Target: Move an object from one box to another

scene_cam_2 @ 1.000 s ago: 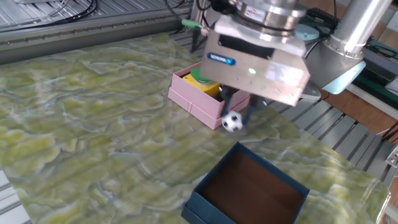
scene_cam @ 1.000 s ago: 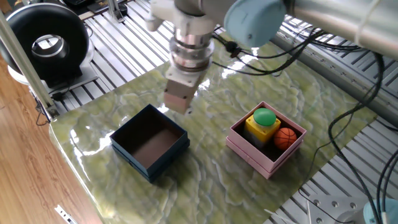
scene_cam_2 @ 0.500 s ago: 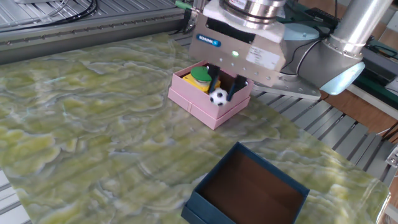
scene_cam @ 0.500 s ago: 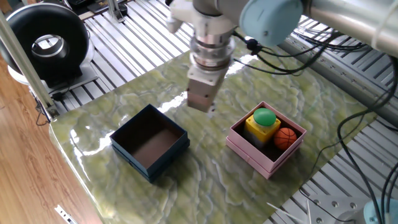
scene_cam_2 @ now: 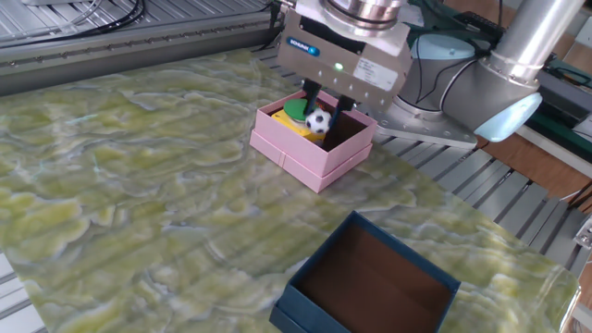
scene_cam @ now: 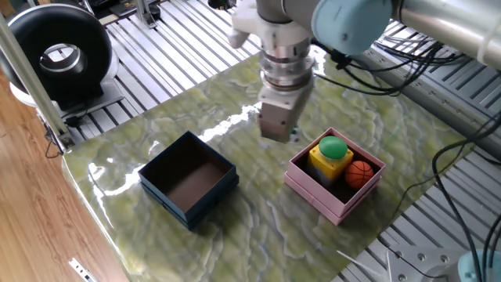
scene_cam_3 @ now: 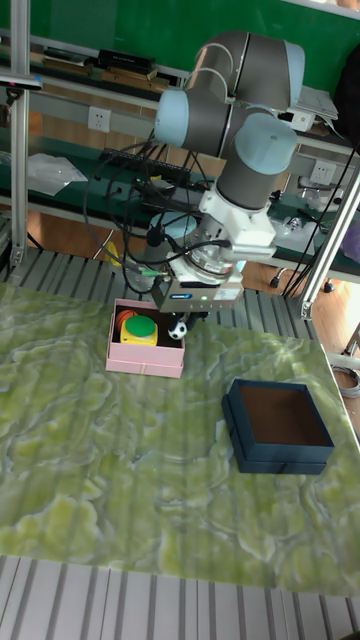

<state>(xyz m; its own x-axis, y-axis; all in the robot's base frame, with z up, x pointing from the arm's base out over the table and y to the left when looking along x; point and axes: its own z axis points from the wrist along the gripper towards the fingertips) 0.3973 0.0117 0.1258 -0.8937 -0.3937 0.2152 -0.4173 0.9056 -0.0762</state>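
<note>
Shifted toward pink box [scene_cam_2: 319, 157], pincer [scene_cam_2: 318, 108] grips soccer ball [scene_cam_2: 318, 121], fingertips half hidden.

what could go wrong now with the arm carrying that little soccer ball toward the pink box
The soccer ball is round and pinched only by the gripper fingertips, so it may slip out early. The pink box already holds a yellow-and-green toy and an orange ball, so free room looks tight: a dropped ball might bounce off them and roll across the table.

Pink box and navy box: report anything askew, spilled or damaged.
Nothing stands out. The pink box and the navy box sit flat and intact, and the gripper holds the small soccer ball just beside the pink box.
</note>
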